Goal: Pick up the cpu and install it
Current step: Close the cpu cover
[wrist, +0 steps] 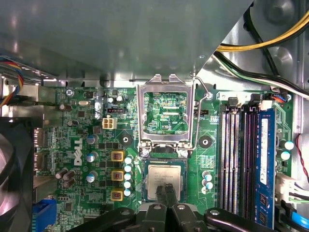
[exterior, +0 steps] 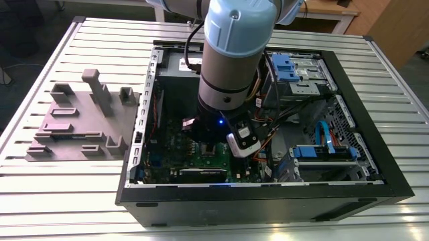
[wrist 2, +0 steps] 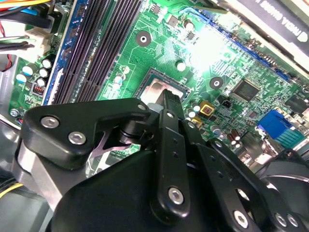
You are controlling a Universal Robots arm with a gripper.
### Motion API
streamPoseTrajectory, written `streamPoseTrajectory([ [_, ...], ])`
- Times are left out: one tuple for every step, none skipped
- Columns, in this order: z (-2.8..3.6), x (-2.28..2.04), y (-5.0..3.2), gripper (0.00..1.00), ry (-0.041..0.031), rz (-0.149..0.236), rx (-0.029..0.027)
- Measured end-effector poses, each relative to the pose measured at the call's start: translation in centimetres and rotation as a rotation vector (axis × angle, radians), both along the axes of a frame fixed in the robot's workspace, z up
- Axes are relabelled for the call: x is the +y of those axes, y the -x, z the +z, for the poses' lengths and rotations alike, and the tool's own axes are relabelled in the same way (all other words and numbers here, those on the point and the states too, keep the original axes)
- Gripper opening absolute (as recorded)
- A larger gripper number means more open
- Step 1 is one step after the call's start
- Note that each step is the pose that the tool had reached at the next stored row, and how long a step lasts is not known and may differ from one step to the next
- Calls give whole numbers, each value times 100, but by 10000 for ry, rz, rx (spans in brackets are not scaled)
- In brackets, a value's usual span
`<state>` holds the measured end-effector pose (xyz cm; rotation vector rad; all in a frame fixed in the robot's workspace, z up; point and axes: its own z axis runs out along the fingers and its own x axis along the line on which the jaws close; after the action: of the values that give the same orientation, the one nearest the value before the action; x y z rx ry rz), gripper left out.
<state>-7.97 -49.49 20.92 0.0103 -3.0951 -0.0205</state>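
Silver cpu (wrist: 165,175) sat on motherboard (wrist: 198,159), frame (wrist: 166,84) hinged open beside it; clenched hand (wrist: 166,189) hung over its edge. Exterior view: case (exterior: 234,211) walls hemmed arm (exterior: 234,65).

In the exterior view, the ribbed silver metal table (exterior: 60,201) is brightly lit and the black computer case (exterior: 234,206) is shadowed inside. In the second wrist view, white glare burns out part of the green motherboard (wrist 2: 159,48).

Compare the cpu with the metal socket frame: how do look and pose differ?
The cpu is a solid silver plate; the socket frame is an open window showing green board. The cpu lies flat; the socket frame is swung open beside it. Both are squarish metal.
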Motion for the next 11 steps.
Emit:
streamPoseTrajectory([
  [2, 0, 0, 11, 0, 0, 0],
  [3, 0, 0, 11, 0, 0, 0],
  [3, 0, 0, 11, 0, 0, 0],
  [3, 0, 0, 11, -1, 0, 0],
  [3, 0, 0, 11, -1, 0, 0],
  [3, 0, 0, 11, 0, 0, 0],
  [3, 0, 0, 11, 0, 0, 0],
  [3, 0, 0, 11, 0, 0, 0],
  [3, 0, 0, 11, 0, 0, 0],
  [4, 0, 0, 11, 4, 0, 0],
  [6, 0, 0, 11, 6, 0, 1],
])
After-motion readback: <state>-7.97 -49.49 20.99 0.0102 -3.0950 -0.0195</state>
